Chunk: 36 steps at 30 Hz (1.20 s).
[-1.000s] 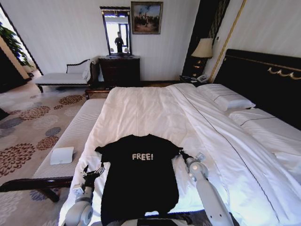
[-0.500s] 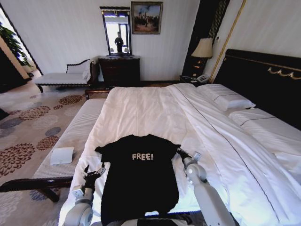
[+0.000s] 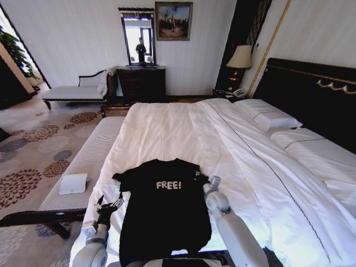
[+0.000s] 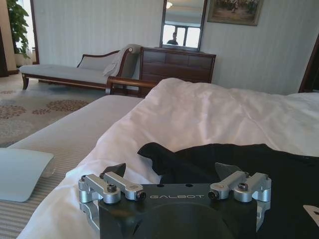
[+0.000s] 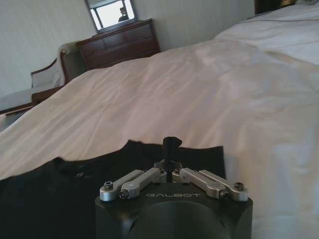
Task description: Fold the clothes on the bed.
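Lying flat near the foot of the very large white-duveted bed (image 3: 183,128) with its tall dark headboard is one black short-sleeved T-shirt of soft cloth (image 3: 166,214), white "FREE!" lettering on the chest. Its long axis runs straight away from the robot, collar toward the far end and hem nearest the robot.

Going left to right: a pale striped bench (image 3: 83,167) stands along the bed's foot, with a small white flat box (image 3: 73,183) resting on it. Next comes the left gripper (image 3: 108,203), just beside the shirt's left edge below the left sleeve; the left wrist view shows the left gripper (image 4: 174,172) with its fingers spread wide and nothing between them, the sleeve just ahead. Then the shirt itself. At its right sleeve sits the right gripper (image 3: 201,177); in the right wrist view the right gripper (image 5: 171,149) has its fingers pressed together, pinching a small peak of black cloth at the sleeve's edge.

By my judgement, the right arm is the one engaged, and the shirt's body lies inward, to that gripper's left, so a fold would carry the sleeve across toward the centre line.
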Tool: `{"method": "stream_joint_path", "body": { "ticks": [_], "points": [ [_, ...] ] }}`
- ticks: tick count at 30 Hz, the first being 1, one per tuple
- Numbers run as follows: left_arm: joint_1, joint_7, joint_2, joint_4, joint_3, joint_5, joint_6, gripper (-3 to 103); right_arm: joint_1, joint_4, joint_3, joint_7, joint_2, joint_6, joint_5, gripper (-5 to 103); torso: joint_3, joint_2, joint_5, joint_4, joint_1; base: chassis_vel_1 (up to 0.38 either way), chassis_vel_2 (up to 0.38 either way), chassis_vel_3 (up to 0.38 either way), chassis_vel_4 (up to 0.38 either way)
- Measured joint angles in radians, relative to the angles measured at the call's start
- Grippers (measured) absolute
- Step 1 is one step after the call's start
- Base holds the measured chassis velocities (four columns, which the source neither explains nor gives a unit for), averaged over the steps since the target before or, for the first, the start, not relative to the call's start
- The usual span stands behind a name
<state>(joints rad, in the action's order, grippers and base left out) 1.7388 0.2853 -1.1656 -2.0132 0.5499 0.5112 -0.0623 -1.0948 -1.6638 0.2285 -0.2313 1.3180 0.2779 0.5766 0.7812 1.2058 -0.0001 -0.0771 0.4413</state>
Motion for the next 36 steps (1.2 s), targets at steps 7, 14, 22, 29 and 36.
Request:
{"method": "stream_joint_path", "body": {
  "ticks": [7, 14, 22, 29, 36],
  "points": [
    [0.009, 0.0, -0.001, -0.005, 0.01, 0.001, 0.0, 100, 0.032, 0.071, -0.054, 0.011, 0.011, -0.012, -0.033, 0, 0.0, 0.0, 0.0001, 0.0, 0.0, 0.0, 0.0, 0.0, 0.0],
    [0.013, 0.0, -0.003, -0.01, 0.014, 0.001, 0.001, 100, 0.049, 0.117, -0.095, 0.026, 0.015, -0.023, -0.063, -2, 0.0, 0.0, 0.0001, 0.0, 0.0, 0.0, 0.0, 0.0, 0.0],
    [0.019, 0.001, -0.014, -0.01, 0.014, -0.006, 0.002, 100, -0.03, -0.018, -0.142, 0.056, -0.012, -0.014, -0.091, 24, 0.0, 0.0, 0.0001, 0.0, 0.0, 0.0, 0.0, 0.0, 0.0],
    [0.013, 0.002, -0.017, -0.009, -0.002, -0.011, 0.004, 100, -0.11, -0.086, -0.053, 0.079, -0.027, -0.092, -0.152, 51, 0.0, 0.0, 0.0001, -0.0002, 0.0, 0.0, 0.0, 0.0, 0.0],
    [0.009, 0.003, -0.023, 0.0, -0.017, -0.016, 0.004, 100, -0.07, 0.071, 0.039, 0.081, -0.059, -0.163, -0.281, 79, 0.0, 0.0, 0.0002, 0.0, 0.0, 0.0, 0.0, 0.0, 0.0]
  ]
}}
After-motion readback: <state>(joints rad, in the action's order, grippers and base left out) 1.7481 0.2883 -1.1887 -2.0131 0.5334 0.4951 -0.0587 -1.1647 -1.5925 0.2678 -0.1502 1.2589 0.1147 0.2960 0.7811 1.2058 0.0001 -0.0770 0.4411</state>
